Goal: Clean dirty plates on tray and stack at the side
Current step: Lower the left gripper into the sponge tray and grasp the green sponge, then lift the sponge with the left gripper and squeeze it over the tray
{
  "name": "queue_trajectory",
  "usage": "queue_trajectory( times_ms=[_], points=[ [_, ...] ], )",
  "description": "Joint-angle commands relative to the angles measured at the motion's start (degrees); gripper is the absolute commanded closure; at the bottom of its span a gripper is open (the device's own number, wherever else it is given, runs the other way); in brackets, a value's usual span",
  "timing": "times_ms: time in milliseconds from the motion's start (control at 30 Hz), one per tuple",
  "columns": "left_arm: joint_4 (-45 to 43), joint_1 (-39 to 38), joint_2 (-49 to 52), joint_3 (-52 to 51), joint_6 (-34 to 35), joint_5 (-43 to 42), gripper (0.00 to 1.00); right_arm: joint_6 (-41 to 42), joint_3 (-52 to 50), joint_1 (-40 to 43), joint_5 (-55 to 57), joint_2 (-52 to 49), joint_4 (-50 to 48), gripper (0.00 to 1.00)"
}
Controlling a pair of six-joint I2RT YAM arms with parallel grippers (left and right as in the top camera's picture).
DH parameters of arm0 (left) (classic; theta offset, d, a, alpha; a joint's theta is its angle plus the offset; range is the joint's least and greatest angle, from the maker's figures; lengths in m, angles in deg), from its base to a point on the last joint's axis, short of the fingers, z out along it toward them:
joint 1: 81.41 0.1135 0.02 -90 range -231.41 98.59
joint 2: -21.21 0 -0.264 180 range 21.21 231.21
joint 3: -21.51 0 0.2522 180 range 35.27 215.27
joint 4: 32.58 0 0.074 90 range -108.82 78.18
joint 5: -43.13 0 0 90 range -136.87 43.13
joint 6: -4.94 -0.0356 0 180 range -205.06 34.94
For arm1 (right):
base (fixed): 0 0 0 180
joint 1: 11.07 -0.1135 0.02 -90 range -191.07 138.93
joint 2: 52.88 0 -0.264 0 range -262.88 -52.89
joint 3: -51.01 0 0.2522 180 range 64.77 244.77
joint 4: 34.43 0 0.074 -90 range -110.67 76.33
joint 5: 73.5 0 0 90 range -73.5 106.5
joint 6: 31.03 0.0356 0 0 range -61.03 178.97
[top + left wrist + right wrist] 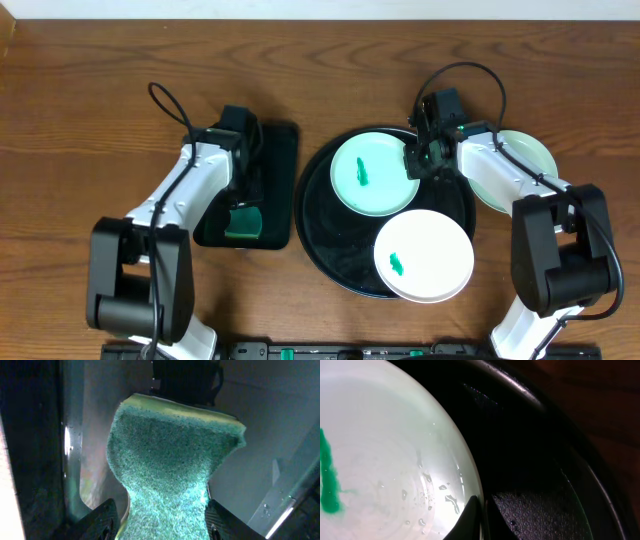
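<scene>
Sponge at my open left gripper, plate rim in my right.
My left gripper [159,521] is part open at the green sponge [175,460] over the dark green tray [280,150], arm stretched toward 1 o'clock. My right gripper [481,520], forearm folded back toward 9 o'clock, nips the 3 o'clock rim of the smeared mint-green plate [375,175] at 12 o'clock on the black tray [320,230]. A white plate [425,255] lies at 5 o'clock and another mint plate [530,160] sits off the tray at 2 o'clock.

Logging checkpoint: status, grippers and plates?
Left gripper part open over green scrub sponge at rectangular dark green tray. Right gripper shut on rim of smeared pale mint-green round plate in glossy black round tray. White round plate close beside.
</scene>
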Motion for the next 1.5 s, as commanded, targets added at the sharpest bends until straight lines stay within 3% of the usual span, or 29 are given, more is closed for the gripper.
queue_trajectory(
  times_ms=[0, 333, 1467],
  points=[
    [-0.24, -0.02, 1.05, 1.33, -0.98, 0.31, 0.43, 0.48, -0.35, 0.50, -0.09, -0.26, -0.17, 0.98],
    [-0.94, 1.99, 1.20, 1.29, -0.96, -5.07, 0.44, 0.48, -0.35, 0.50, -0.09, -0.26, -0.15, 0.98],
    [-5.55, 3.58, 1.31, -4.26, -0.90, -4.85, 0.44, 0.48, -0.35, 0.50, -0.09, -0.26, -0.15, 0.97]
  ],
)
